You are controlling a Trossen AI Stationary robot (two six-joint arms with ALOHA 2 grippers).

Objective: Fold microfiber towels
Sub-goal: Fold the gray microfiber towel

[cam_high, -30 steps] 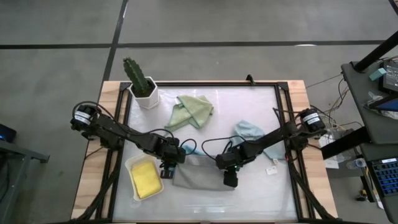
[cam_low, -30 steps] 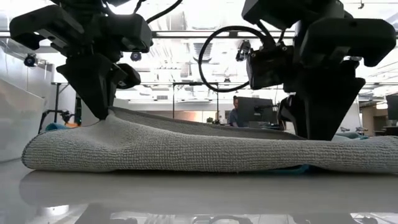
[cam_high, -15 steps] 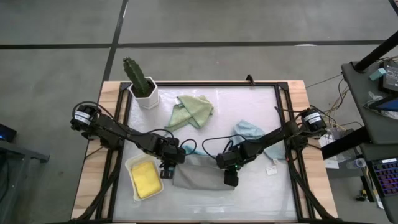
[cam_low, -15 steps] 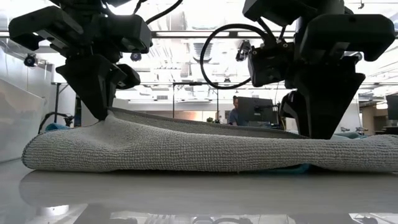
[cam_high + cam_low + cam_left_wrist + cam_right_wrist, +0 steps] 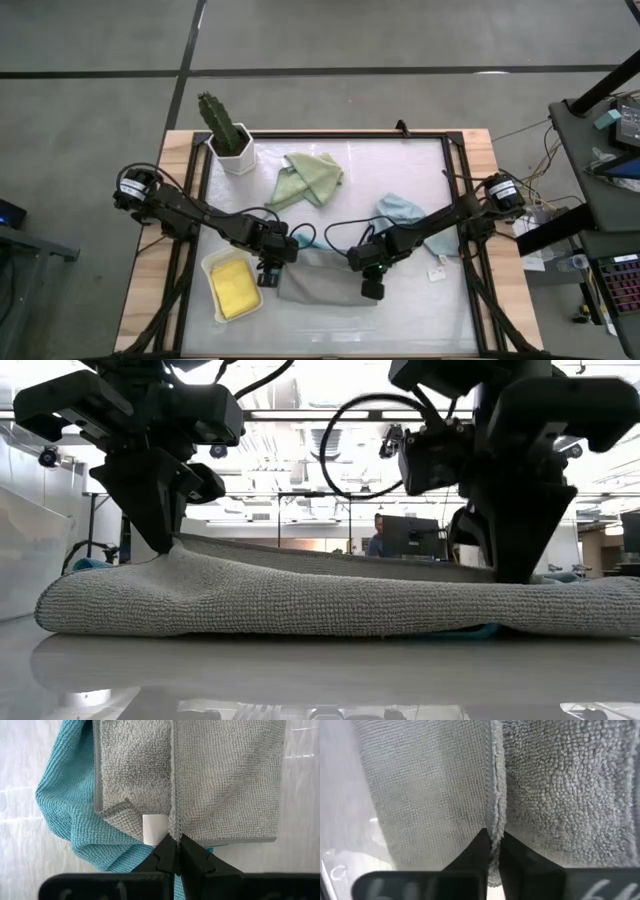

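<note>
Where tray point(image 5: 212, 268) sits — yellow towel point(image 5: 233, 286) inside

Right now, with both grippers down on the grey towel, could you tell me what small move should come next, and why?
Probably lift both together and carry the pinched edge across to make the fold. The left gripper is shut on the grey towel at its hem, and the right gripper is shut on the same hem at the far end. The towel lies flat over the teal towel, so both ends seem secured.
</note>
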